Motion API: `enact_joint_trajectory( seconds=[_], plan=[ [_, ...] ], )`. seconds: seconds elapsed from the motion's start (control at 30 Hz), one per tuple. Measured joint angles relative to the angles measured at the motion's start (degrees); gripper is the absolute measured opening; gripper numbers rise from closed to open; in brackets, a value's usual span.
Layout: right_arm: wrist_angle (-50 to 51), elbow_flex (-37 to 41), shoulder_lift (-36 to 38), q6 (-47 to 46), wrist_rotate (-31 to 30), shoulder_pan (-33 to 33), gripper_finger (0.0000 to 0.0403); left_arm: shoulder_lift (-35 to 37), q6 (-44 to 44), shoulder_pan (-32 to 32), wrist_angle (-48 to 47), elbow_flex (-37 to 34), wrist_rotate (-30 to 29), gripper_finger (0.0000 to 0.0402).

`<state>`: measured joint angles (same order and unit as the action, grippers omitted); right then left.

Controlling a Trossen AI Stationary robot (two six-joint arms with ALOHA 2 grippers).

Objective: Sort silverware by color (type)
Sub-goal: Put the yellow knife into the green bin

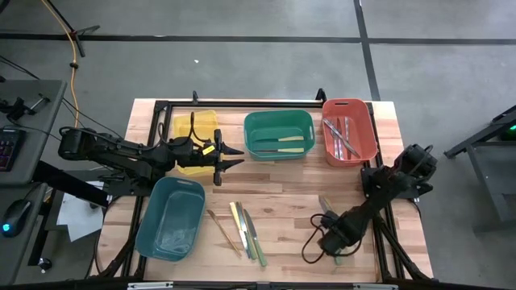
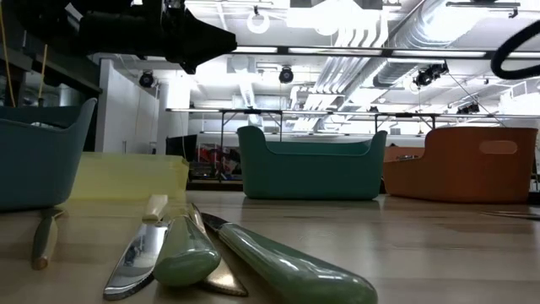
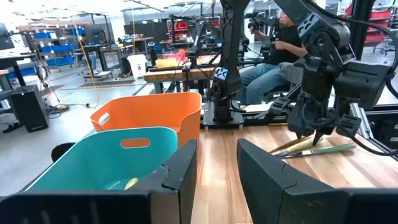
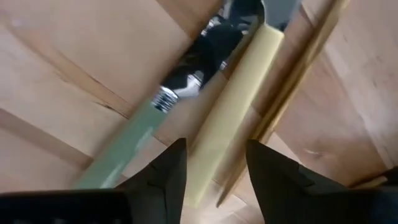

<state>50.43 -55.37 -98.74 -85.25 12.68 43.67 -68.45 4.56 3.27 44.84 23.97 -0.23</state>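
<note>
Wood-slat table (image 1: 290, 185), read as a clock from above with 12 at the far edge. The right tool (image 4: 214, 171) is low over the table near 4 o'clock. Its fingers are spread and straddle a yellow-handled piece (image 4: 230, 118), so that handle looks like the chosen pick. A green-handled piece (image 4: 124, 149) lies touching it on one side and a tan wooden piece (image 4: 292, 81) just beside it on the other. With neighbours this close the closing pinch is tight (judgement: it risks dragging the wooden one along). The left tool (image 1: 230, 161) hovers near 10 o'clock between the yellow bin (image 1: 196, 121) and the green bin (image 1: 278, 121). Its fingers are parted with nothing between them, and it is probably parked clear of the other arm. Sorting is partly done. Silver-grey pieces (image 1: 343, 137) sit in the red bin (image 1: 348, 105) at 1 o'clock. A couple of pieces (image 1: 284, 145) rest in the green bin at 12. The teal bin (image 1: 171, 217) is at 8 o'clock; I cannot tell what it holds. A loose cluster (image 1: 242, 229) of unsorted silverware lies on the table at 6 o'clock, well apart from both tools.
</note>
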Motion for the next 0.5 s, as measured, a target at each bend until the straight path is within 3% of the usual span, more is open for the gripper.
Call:
enact_joint_trajectory(
  seconds=[0.5],
  plan=[
    [-2.6,-0.3,-4.0,-0.8,1.0,-0.2,0.0101,0.0,0.0,0.0,0.0,0.0,0.0,0.0101]
  ],
)
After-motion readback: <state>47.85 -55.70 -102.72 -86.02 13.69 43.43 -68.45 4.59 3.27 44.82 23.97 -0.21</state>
